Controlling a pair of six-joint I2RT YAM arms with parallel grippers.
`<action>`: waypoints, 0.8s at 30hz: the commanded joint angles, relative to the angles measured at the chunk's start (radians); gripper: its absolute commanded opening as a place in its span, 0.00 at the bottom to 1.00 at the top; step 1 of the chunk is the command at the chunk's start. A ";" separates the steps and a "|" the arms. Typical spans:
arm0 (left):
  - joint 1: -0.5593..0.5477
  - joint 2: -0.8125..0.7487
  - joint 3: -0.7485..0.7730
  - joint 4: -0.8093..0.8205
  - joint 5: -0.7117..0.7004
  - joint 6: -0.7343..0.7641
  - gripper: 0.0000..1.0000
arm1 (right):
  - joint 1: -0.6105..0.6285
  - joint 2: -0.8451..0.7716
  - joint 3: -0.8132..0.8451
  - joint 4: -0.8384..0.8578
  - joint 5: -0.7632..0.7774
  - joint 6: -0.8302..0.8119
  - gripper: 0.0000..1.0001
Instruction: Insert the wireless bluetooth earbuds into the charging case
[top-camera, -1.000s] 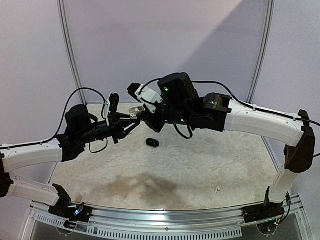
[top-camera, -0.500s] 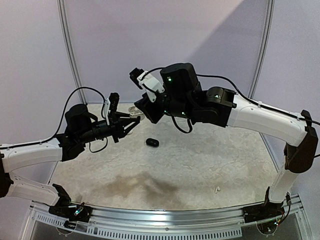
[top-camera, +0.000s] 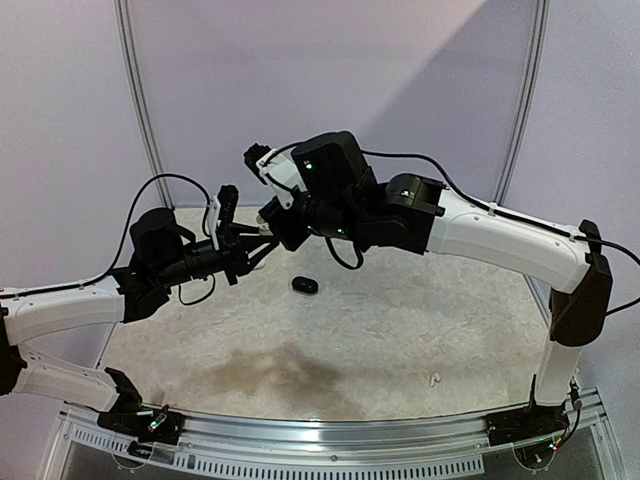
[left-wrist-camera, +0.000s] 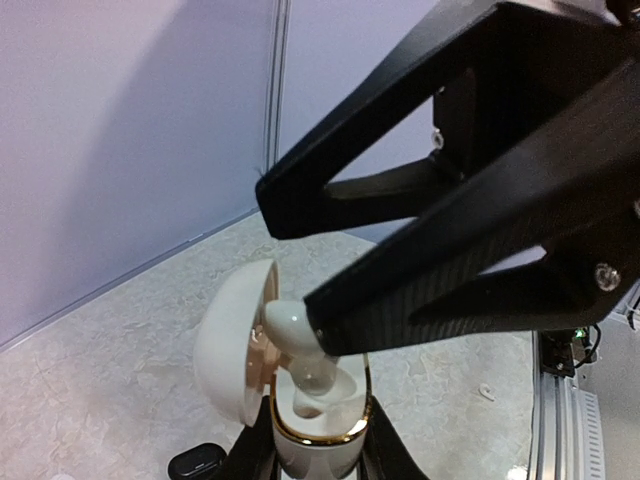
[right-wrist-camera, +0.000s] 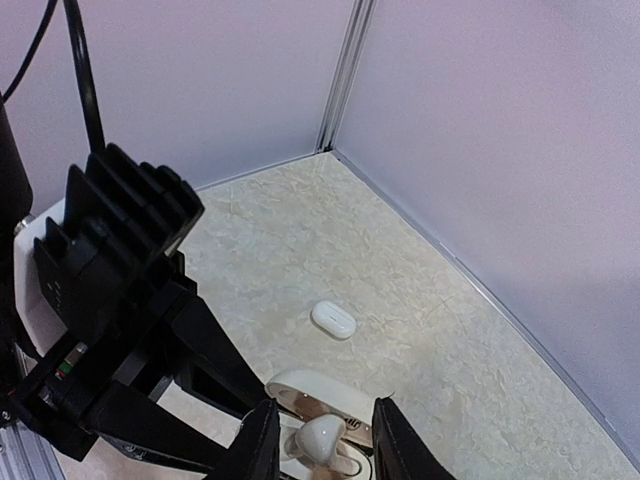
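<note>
My left gripper (left-wrist-camera: 315, 452) is shut on the base of a white charging case (left-wrist-camera: 312, 440) with a gold rim, held above the table with its lid (left-wrist-camera: 232, 340) swung open. A white earbud (left-wrist-camera: 292, 325) stands tilted in the case's well, its upper part sticking out against the lid. My right gripper (right-wrist-camera: 326, 445) hangs open around this earbud (right-wrist-camera: 322, 437), gaps on both sides in the right wrist view. In the left wrist view one black finger (left-wrist-camera: 420, 270) touches it. In the top view the two grippers (top-camera: 262, 241) (top-camera: 276, 222) meet mid-air at the back left.
A black case (top-camera: 305, 285) lies shut on the table below the grippers. A second white case (right-wrist-camera: 333, 319) lies shut further back. A loose white earbud (top-camera: 434, 379) rests near the front right. Walls and corner posts ring the cream table (top-camera: 400, 320).
My right arm has swung left and brought its gripper over the held case, with the jaws drawn somewhat closer together. The left arm has kept still.
</note>
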 joint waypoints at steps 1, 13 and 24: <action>0.001 0.002 0.027 -0.003 -0.007 0.013 0.00 | 0.014 0.014 0.021 -0.037 0.028 -0.001 0.31; 0.001 0.004 0.030 -0.003 -0.001 0.021 0.00 | 0.014 0.043 0.018 -0.037 0.039 -0.010 0.29; 0.003 0.005 0.035 0.000 -0.004 0.020 0.00 | 0.013 0.045 0.020 -0.064 0.073 -0.024 0.22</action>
